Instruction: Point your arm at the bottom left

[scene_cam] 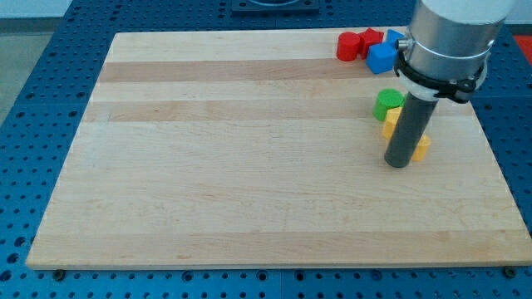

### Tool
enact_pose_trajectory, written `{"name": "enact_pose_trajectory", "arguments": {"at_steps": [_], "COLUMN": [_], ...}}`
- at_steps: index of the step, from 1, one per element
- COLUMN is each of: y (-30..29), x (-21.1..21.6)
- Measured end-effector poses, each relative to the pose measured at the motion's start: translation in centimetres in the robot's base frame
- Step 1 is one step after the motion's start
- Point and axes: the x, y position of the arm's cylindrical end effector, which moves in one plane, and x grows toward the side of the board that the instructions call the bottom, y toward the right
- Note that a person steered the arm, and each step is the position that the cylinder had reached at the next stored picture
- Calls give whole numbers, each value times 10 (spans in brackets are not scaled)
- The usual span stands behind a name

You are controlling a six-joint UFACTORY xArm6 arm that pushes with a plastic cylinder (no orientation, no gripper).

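My tip (398,163) rests on the wooden board (249,166) at the view's right, about mid-height. It stands just left of a yellow block (422,147) and below another yellow block (391,121) that the rod partly hides. A green block (387,103) sits just above those. At the view's top right lie a red cylinder (348,46), a red block (370,37) and a blue cube (381,58). Another blue block (396,37) peeks out beside the arm's grey body (449,37).
The board lies on a blue perforated table (33,100). The arm's wide grey body overhangs the board's top right corner and hides part of the blocks there.
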Motion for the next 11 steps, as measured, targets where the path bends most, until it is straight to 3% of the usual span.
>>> {"name": "enact_pose_trajectory", "arguments": {"at_steps": [2, 5, 9, 11], "y": [-1, 82, 91, 47], "x": [11, 17, -101, -108]}}
